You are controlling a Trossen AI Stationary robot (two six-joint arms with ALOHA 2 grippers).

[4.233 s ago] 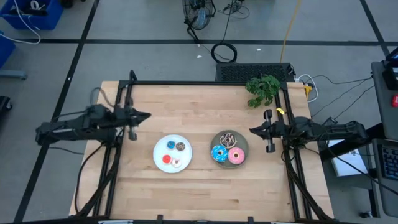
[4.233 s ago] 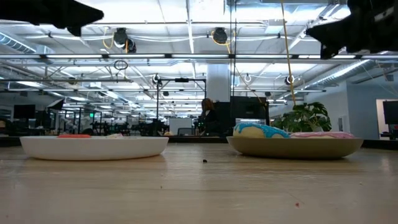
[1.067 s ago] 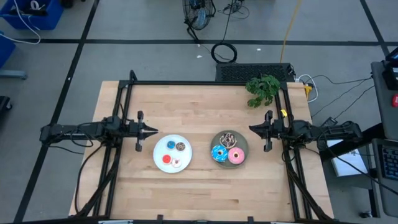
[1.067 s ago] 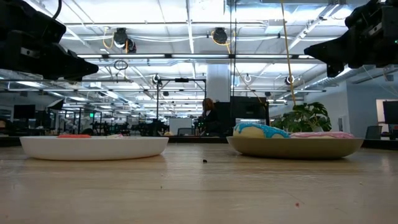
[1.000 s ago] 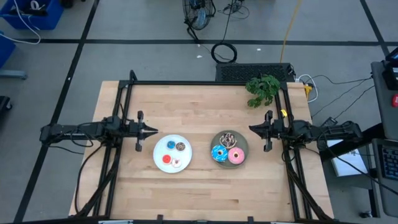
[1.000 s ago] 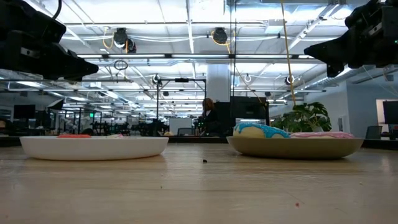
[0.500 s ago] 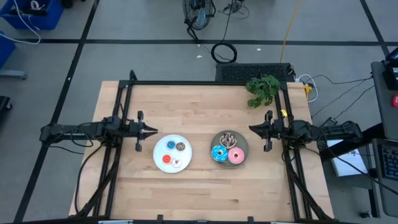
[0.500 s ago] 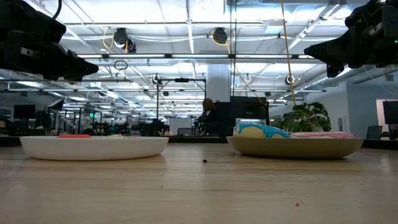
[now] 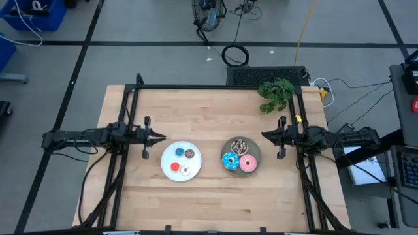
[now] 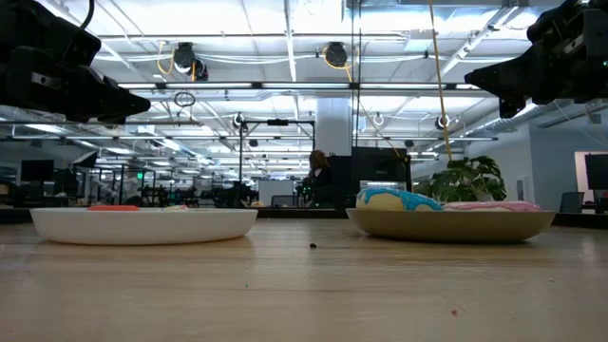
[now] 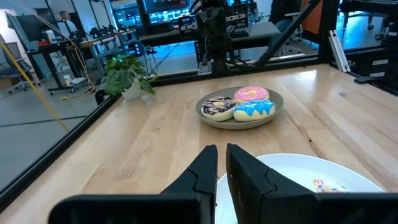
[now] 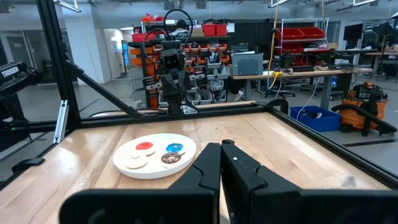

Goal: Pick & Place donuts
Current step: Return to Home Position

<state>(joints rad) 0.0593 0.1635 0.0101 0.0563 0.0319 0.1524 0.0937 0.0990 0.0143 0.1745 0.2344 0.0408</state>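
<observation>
Three larger donuts, pink, blue sprinkled and brown with white drizzle, lie on the round grey plate. Four tiny donuts, blue, brown, red and white, lie on the round white plate. My left gripper hovers slightly open above the table, just off the white plate's left far rim. My right gripper hovers shut above the table at the grey plate's right far rim. In the wrist views both grippers show fingertips nearly together.
A small potted plant stands near the table's far right corner. A black metal frame runs along the far edge and both sides. Bare wood lies along the near half of the table and between the plates and the far edge.
</observation>
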